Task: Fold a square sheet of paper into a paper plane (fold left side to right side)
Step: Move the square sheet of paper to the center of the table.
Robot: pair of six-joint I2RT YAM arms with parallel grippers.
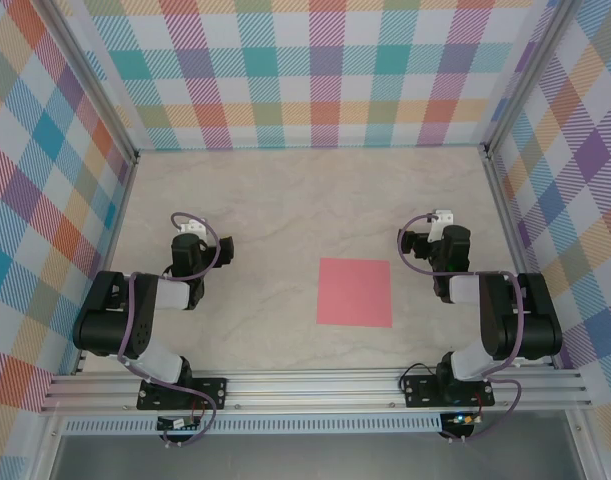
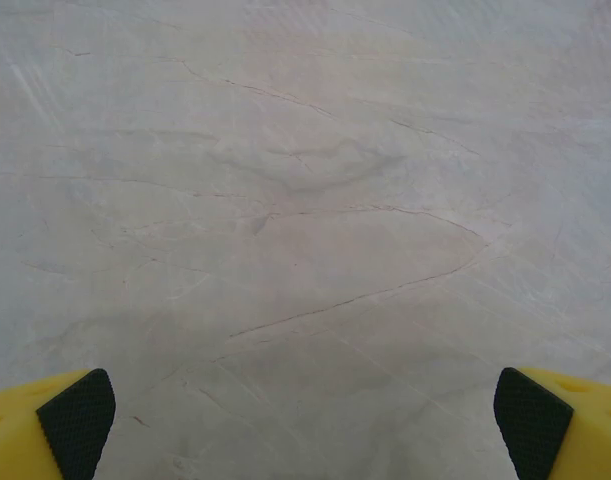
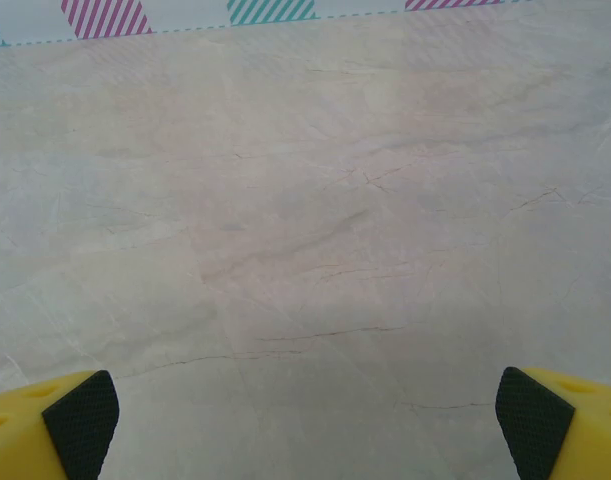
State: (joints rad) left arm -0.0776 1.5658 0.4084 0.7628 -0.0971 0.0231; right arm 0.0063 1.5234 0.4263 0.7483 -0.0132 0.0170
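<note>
Top view: a pale, marble-patterned table (image 1: 285, 200) sits inside a booth whose walls (image 1: 315, 70) are pastel plaid in teal, pink, orange and purple. An aluminium rail (image 1: 315, 385) runs along the near edge. It carries the left arm (image 1: 135, 320) and the right arm (image 1: 495, 320), both black and folded back. The square sheet of paper (image 1: 354, 292), salmon pink, lies flat and unfolded on the table between the arms, nearer the right one and touching neither.

Left wrist view: the left gripper (image 2: 305, 430) is spread wide and holds nothing. Its yellow fingers, tipped with black pads (image 2: 77, 420), sit in the bottom corners over bare, veined marble.

Right wrist view: the right gripper (image 3: 305, 425) is equally wide and empty above the same surface. A strip of pink and teal wall stripes crosses the top edge.
</note>
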